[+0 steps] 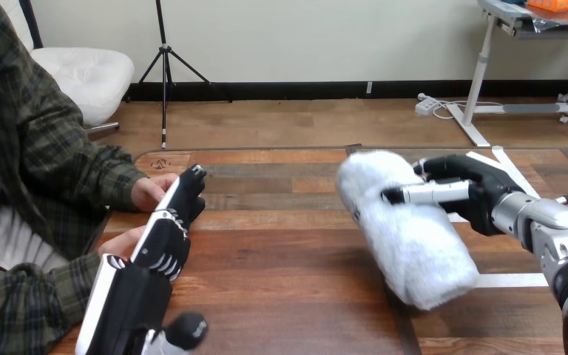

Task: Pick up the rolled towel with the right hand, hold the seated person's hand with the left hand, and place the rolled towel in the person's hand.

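A white fluffy rolled towel (407, 229) lies slantwise at centre right, its far end gripped by my right hand (481, 194). The thumb crosses the front of the roll and the fingers curl behind it. At the left, my left hand (164, 240) stretches forward with straight fingers. Its fingertips (189, 186) are in the air beyond the person's upper hand (150, 192). The person's lower hand (120, 242) rests beside the back of my left hand. I cannot see any finger curled round either of the person's hands.
The wooden table (281, 266) has white tape strips (514, 279) under and beside the towel at the right. The person's sleeved forearms (59, 185) sit along the table's left edge.
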Available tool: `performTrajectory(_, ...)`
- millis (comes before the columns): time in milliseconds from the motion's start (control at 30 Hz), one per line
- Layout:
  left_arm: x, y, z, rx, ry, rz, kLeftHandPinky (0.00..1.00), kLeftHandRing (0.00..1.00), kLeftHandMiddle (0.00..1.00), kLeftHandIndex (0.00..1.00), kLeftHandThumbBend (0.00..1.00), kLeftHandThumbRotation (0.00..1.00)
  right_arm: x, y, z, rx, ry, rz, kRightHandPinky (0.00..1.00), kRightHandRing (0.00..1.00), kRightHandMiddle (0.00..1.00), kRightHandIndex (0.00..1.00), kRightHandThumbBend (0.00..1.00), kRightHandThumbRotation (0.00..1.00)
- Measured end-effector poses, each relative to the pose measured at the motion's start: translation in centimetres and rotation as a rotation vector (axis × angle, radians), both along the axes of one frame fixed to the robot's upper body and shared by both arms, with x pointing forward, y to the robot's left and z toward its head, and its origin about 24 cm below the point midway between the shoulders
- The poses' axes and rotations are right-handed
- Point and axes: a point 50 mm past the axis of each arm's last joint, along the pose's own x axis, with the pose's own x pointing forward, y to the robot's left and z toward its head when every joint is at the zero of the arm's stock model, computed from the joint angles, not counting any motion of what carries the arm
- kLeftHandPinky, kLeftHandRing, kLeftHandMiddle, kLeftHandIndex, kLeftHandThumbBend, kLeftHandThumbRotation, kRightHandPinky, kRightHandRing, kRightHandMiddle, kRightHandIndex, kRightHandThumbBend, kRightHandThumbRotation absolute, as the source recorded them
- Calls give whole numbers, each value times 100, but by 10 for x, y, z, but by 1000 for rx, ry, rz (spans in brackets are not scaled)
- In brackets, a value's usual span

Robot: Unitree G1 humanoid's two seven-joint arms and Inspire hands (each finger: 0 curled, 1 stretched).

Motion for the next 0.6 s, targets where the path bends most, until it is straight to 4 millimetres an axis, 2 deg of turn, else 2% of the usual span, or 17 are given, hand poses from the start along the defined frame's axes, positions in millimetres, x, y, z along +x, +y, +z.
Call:
performTrajectory(233,2,1,2,64,-37,14,90,92,92,90,100,77,1,1,6,96,-43,28,11,16,25,32,71,0)
performTrajectory(600,10,5,10,262,-43,62,92,88,83,83,100,78,4,5,24,214,-140,94,8,13,22,32,69,0)
